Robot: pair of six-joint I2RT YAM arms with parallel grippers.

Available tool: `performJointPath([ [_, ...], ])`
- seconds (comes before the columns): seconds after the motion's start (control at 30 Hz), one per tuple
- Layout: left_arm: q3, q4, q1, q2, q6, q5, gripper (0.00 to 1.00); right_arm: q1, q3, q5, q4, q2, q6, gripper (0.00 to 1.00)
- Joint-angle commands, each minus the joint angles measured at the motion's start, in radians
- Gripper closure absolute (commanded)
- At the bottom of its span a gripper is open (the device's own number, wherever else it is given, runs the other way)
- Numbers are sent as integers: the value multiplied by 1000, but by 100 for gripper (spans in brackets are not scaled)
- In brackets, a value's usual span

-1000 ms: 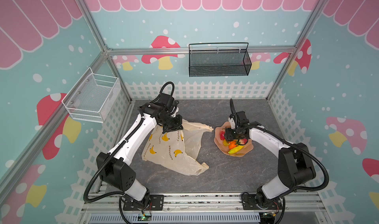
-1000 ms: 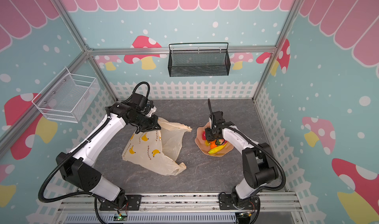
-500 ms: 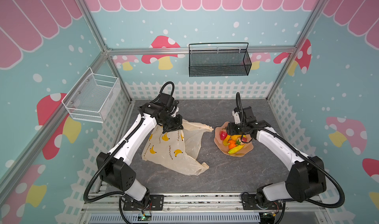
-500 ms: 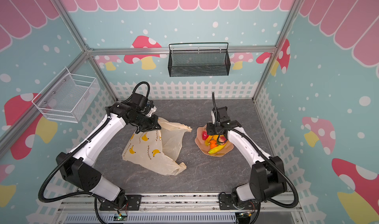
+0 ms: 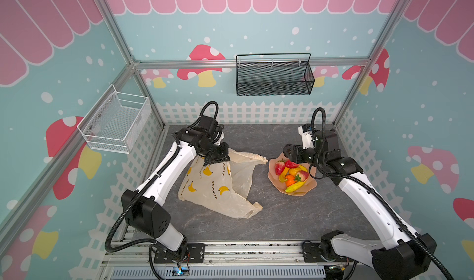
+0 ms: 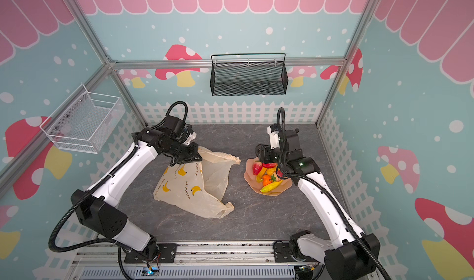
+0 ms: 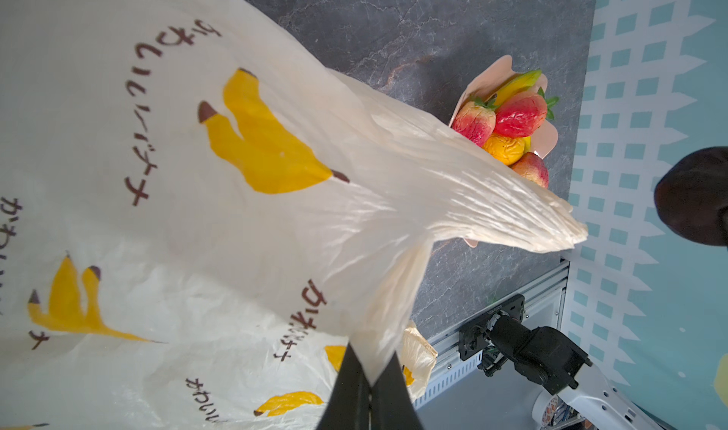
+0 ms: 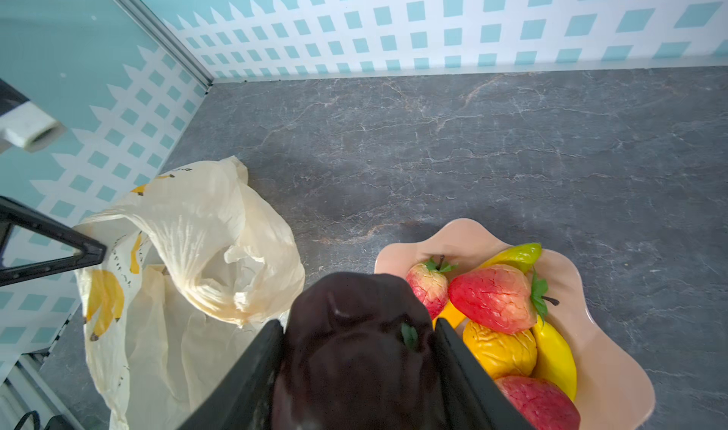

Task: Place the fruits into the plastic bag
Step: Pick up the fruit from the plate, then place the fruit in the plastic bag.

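Above the tabletop [image 5: 282, 214], the dark fruit [image 8: 354, 353] is now raised for bagging, pinched by the right pincer [image 8: 358, 327]. The plastic bag [image 7: 236, 219] is nipped by the left pincer [image 7: 370, 373].

bright even light, soft shadows, sharp

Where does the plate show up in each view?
In a top view: plate right of centre, right of the bag.
In a top view: plate right of centre, right of the bag.
Left wrist: plate beyond the bag's lifted handle, partly hidden by it.
Right wrist: plate beside the held dark fruit, which sits between it and the bag.
Shared landmark: the bag, seen in all four.
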Motion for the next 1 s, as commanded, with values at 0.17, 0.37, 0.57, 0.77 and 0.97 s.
performJointPath([
  [0.17, 28, 5, -2, 12, -4, 17, 100, -3, -54, -148, 112, -67, 13, 54],
  [0.37, 27, 6, -2, 16, -4, 13, 100, 76, -142, -255, 288, -97, 100, 54],
  [0.57, 41, 5, -2, 24, -5, 16, 100, 254, -141, -189, 305, -32, 122, 55],
  [0.77, 49, 6, -3, 30, -7, 21, 100, 383, -150, -128, 336, 39, 126, 56],
  [0.97, 55, 5, -3, 34, -6, 23, 100, 454, -129, -71, 308, 97, 78, 57],
])
